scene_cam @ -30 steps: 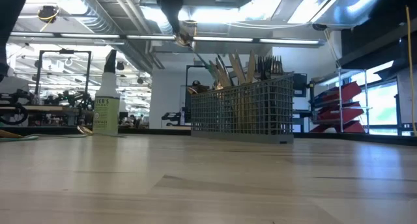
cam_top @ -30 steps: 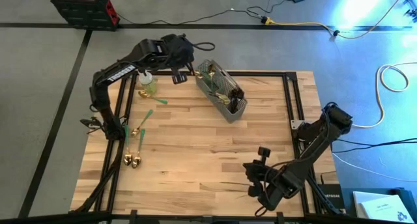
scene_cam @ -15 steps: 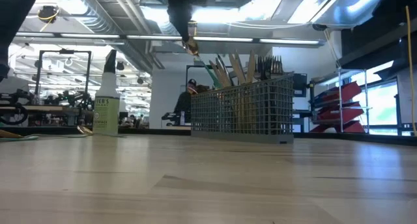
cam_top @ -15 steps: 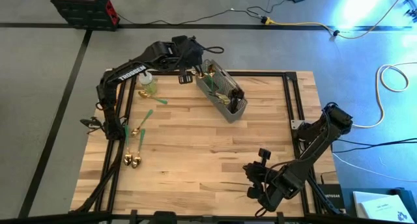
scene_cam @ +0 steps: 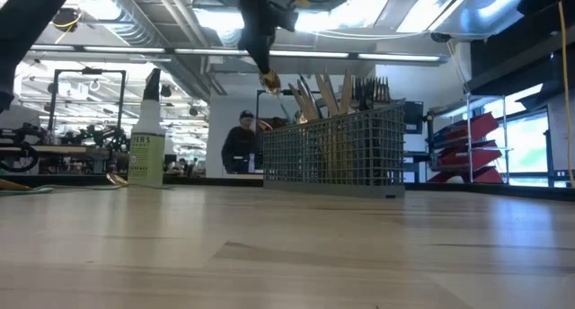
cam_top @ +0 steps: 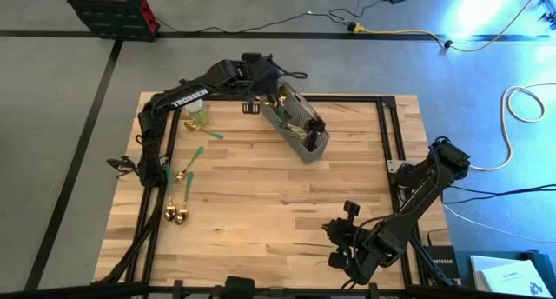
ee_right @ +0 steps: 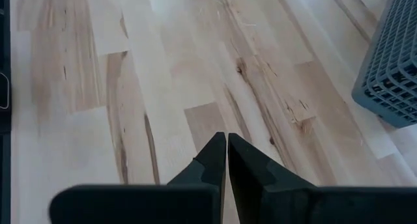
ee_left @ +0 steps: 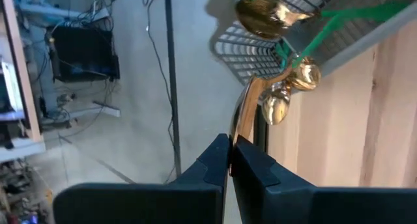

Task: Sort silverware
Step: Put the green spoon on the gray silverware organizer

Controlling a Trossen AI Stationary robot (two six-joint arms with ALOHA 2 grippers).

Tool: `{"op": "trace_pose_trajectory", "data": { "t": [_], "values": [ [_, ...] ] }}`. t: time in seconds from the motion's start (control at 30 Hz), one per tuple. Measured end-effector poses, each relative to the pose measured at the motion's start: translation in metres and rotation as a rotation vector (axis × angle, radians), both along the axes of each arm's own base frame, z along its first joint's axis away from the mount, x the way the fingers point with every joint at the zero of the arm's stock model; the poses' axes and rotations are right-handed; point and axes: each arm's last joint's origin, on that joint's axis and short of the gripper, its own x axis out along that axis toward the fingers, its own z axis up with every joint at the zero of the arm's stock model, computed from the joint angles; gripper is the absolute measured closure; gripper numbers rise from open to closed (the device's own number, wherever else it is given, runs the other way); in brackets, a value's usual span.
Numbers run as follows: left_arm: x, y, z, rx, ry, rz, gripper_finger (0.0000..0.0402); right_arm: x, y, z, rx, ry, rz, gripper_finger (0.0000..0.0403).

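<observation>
Counter [cam_top: 261, 186]: pale wood planks, matt, grain showing. Caddy [cam_top: 306, 141]: grey wire mesh, looking dull. Gold spoon [ee_left: 251, 97]: polished metal, gleaming, mirroring. Left end effector [ee_left: 230, 160]: dark, matt, smooth fingers. Spray bottle [scene_cam: 146, 147]: translucent plastic.

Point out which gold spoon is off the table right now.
The gold spoon pinched in the left gripper, raised by the caddy's end; the other gold spoons lie flat on the wood or sit in the caddy.

spoons [cam_top: 177, 210] left on table [cam_top: 261, 195], caddy [cam_top: 300, 125] behind
</observation>
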Motion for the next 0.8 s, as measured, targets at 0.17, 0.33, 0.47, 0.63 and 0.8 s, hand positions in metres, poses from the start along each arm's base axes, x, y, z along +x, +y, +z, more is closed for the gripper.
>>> {"op": "trace_pose_trajectory", "data": {
  "t": [0.17,0.33,0.47,0.63,0.8],
  "values": [
    [0.009,0.004,-0.015,-0.004,0.093,-0.064,0.0401,0.0,0.0,0.0,0.0,0.003,0.0,0.0403],
    [0.019,0.004,-0.024,0.006,0.135,-0.117,0.0401,0.0,0.0,0.0,0.007,0.014,0.002,0.0403],
    [0.024,0.0,-0.022,0.032,0.115,-0.15,0.0401,0.0,0.0,0.0,0.006,0.015,0.003,0.0403],
    [0.028,-0.004,-0.021,0.052,0.153,-0.218,0.0376,0.0,0.0,0.0,0.006,0.015,0.003,0.0403],
    [0.035,-0.004,-0.016,0.088,0.082,-0.253,0.0318,0.0,0.0,0.0,0.007,0.016,0.004,0.0403]
  ]
}}
